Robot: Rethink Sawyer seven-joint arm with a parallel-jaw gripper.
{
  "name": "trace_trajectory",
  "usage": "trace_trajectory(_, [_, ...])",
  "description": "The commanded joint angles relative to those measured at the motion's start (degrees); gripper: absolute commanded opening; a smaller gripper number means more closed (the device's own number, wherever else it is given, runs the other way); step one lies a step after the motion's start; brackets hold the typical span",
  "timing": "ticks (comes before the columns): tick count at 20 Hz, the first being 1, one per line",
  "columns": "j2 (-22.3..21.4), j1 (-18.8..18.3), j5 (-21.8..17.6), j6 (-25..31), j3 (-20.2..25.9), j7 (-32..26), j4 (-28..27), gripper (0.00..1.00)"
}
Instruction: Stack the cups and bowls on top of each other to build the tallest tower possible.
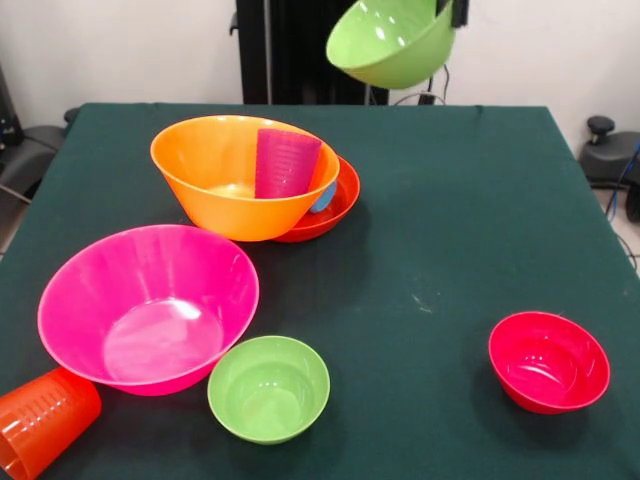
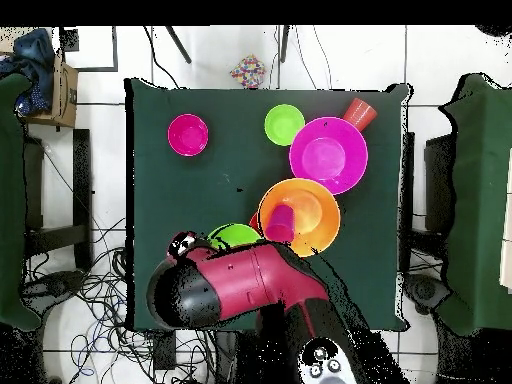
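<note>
A medium lime green bowl [image 1: 392, 40] hangs tilted in the air above the table's far edge. My gripper [image 1: 452, 12] grips its rim at the upper right and only its dark tip shows. In the overhead view this bowl [image 2: 235, 236] sits just under my red arm [image 2: 245, 285]. The tower is a large orange bowl [image 1: 225, 180] resting on a shallow red-orange bowl [image 1: 338, 208]. A purple cup [image 1: 286, 163] stands inside the orange bowl, and a blue cup [image 1: 324, 197] peeks out behind it. On the cloth are a large pink bowl [image 1: 148, 305], a small lime green bowl [image 1: 268, 388] and a small crimson bowl [image 1: 548, 360].
An orange-red cup [image 1: 42, 422] lies on its side at the near left corner, touching the pink bowl. The dark green cloth table [image 1: 450, 200] is bare between the tower and the crimson bowl. Cables and other green-covered tables surround the table in the overhead view.
</note>
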Motion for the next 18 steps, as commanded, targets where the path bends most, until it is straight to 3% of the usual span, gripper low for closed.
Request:
trace_trajectory(1, [-3.85, -5.3, 2.61, 9.81, 9.82, -20.46, 0.57, 0.0])
trace_trajectory(4, [-3.43, -7.61, 2.31, 12.52, 11.4, -22.6, -1.5, 0.0])
trace_trajectory(8, [0.45, -8.74, -2.15, 14.04, 10.78, -21.72, -5.94, 0.0])
trace_trajectory(12, [4.69, -9.14, -7.18, 12.81, 9.23, -21.65, -8.75, 0.0])
trace_trajectory(18, [7.41, -11.29, -10.17, 11.6, 9.76, -23.97, -10.1, 0.0])
